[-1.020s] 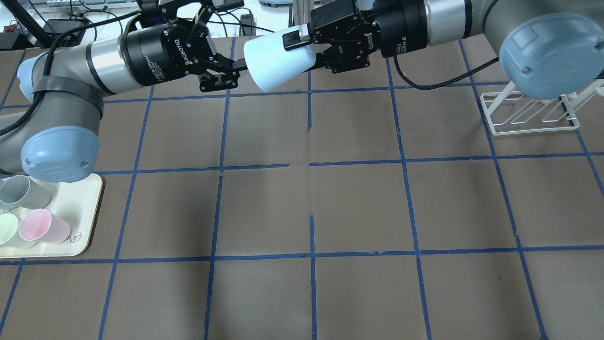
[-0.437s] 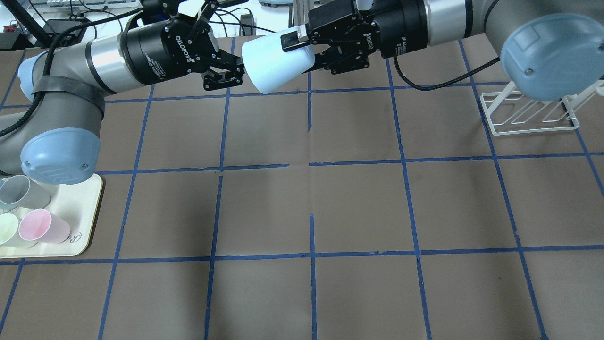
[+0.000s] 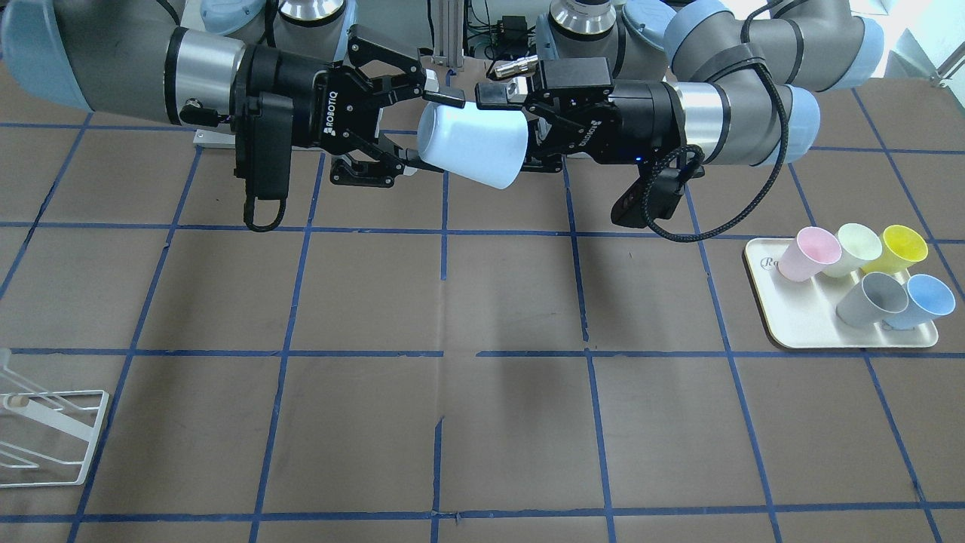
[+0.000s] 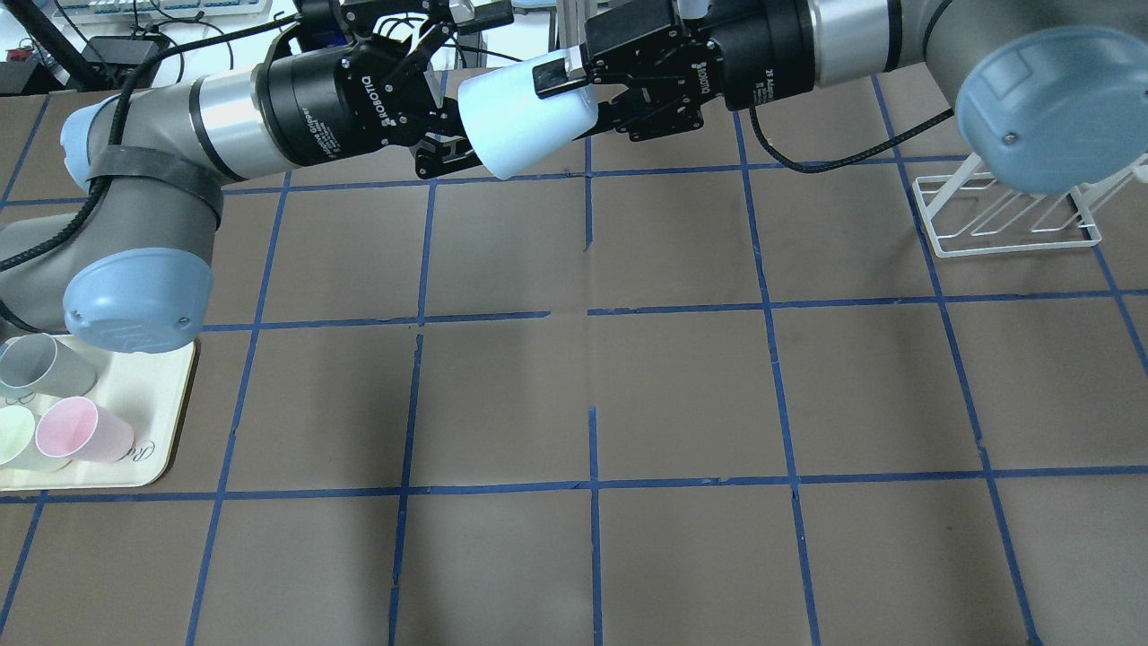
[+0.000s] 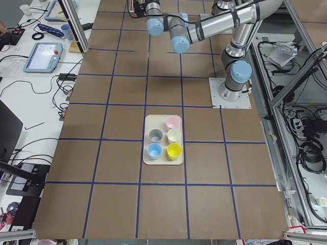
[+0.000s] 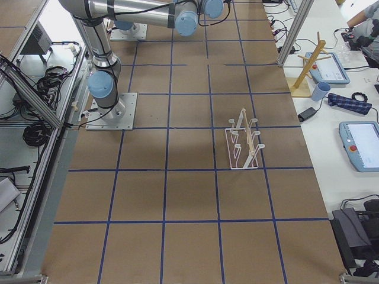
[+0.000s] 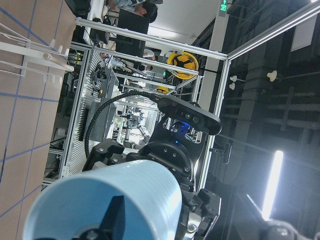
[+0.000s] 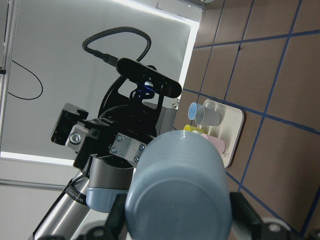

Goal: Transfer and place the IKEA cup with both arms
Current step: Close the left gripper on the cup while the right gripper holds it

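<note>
The IKEA cup is pale blue and hangs on its side above the table's far middle; it also shows in the front view. My right gripper is shut on its narrow base end, and the right wrist view shows the base between the two fingers. My left gripper is open, with its jaws spread on either side of the wall at the wide rim end. One left finger reaches inside the cup's mouth. In the front view the two grippers face each other across the cup.
A cream tray at my left holds a pink cup, a grey cup, a second blue cup, a yellow one and a pale green one. A white wire rack stands at the far right.
My left gripper has moved right, from a short gap away to the cup's rim end, still open. The right gripper and the cup have barely moved.
</note>
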Available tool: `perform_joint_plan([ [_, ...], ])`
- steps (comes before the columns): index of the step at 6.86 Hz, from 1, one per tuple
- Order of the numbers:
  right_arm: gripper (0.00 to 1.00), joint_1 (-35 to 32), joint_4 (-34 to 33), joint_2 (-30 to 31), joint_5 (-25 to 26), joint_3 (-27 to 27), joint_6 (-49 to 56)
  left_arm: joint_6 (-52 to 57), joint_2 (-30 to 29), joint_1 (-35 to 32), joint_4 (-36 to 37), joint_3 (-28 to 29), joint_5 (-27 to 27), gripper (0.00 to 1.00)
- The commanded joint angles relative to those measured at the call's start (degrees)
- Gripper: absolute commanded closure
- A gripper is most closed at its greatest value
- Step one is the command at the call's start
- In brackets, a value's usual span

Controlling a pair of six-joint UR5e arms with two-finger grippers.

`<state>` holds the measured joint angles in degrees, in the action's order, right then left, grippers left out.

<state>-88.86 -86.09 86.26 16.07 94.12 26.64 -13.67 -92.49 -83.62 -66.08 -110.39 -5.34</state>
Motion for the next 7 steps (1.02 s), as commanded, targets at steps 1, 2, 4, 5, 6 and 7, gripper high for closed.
perform_joint_plan([
  [1, 0.0, 0.0, 0.0, 0.0, 0.2, -0.1, -0.2, -0.3, -0.1, 0.0, 0.3, -0.1, 0.1, 0.47],
  [2, 0.0, 0.0, 0.0, -0.1, 0.2, -0.2, -0.4, -1.1, -0.1, 0.0, 0.3, 0.0, 0.2, 0.48],
  [4, 0.0, 0.2, -0.1, -0.7, 0.4, -0.3, -0.4, -3.5, 0.0, 0.2, 0.8, 0.4, 0.3, 0.51],
  [5, 0.0, 1.1, 0.0, -0.8, 1.7, -0.8, -0.4, -3.6, 0.1, 0.7, 0.7, 0.3, 0.2, 0.51],
  [6, 0.0, 2.0, 0.0, -0.3, 4.3, -0.9, -0.4, -4.2, 0.0, 1.2, 0.7, 0.1, 0.3, 0.5],
  [7, 0.0, 2.8, 0.1, -0.2, 6.1, -0.9, -0.4, -5.2, 0.0, 2.2, 0.8, 0.4, 0.3, 0.54],
])
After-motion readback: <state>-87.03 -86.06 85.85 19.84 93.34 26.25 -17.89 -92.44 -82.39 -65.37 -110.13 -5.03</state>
